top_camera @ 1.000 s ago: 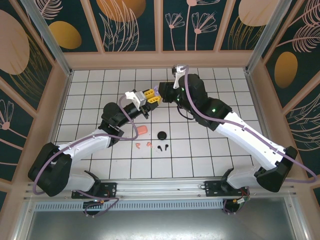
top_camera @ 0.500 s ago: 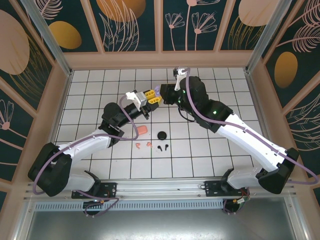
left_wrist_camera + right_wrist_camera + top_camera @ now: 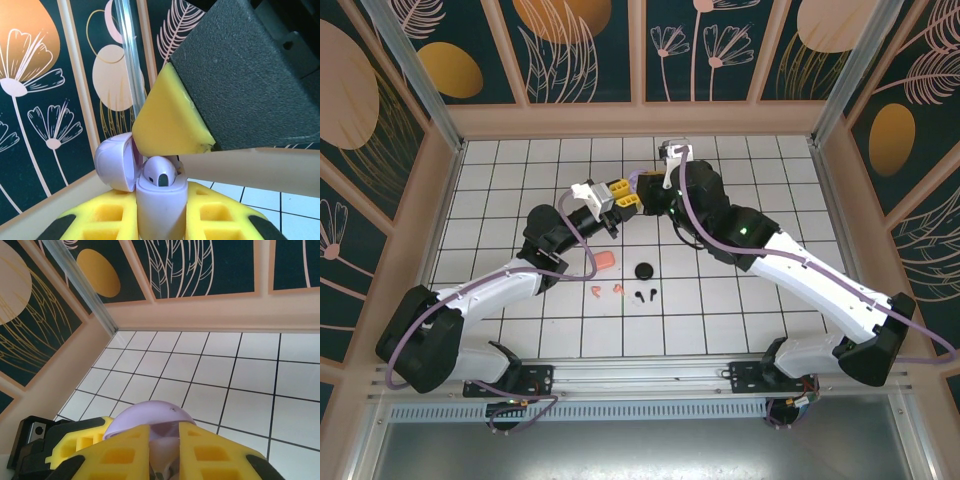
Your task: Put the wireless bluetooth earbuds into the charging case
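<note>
Here, left end effector (image 3: pixel 161 226) clamped on lavender case (image 3: pixel 160 200), right end effector (image 3: pixel 164 452) state unclear, earbud (image 3: pixel 160 173) half hidden

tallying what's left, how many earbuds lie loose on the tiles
4, in a row mid-table: two salmon-orange stemmed plastic earbuds, then two black stemmed plastic earbuds to their right. Others may be hidden.

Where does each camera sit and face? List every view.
Top: above and behind, looking down at the table; left arm, right arm, left hand, right hand show.
Left wrist: behind the left hand, facing the wall; its fingers grip the purple case.
Right wrist: behind the right hand, facing the corner; its fingers show.
Both wrist views share the case.
</note>
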